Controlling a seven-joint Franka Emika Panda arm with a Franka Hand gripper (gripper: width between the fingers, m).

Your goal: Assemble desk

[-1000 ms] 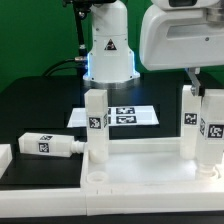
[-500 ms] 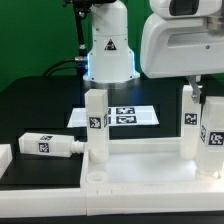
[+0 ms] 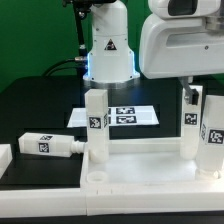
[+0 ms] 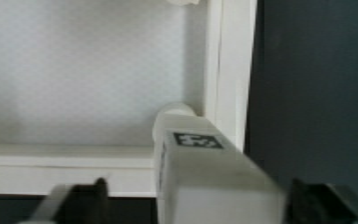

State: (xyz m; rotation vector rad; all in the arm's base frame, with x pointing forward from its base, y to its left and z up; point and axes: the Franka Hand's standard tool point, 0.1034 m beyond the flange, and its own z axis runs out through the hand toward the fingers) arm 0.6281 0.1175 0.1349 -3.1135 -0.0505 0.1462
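The desk top [image 3: 140, 166] lies upside down at the front, white with a raised rim. Three tagged legs stand upright in its corner sockets: one at the exterior view's left [image 3: 96, 125] and two at its right [image 3: 188, 120] [image 3: 213, 135]. Another leg [image 3: 48, 144] lies loose on the black table at the left. My gripper [image 3: 206, 100] hangs over the right front leg. In the wrist view that leg [image 4: 208, 170] stands between my dark fingers [image 4: 87, 203], and my gripper [image 4: 202, 208] is closed on it and holds it.
The marker board [image 3: 122, 115] lies behind the desk top, in front of the robot base [image 3: 108, 50]. A long white border bar [image 3: 40, 196] runs along the front. A small white block [image 3: 4, 158] sits at the left edge.
The jaws are still closed on the right front leg, which stays upright in its socket. The wrist housing has shifted slightly.
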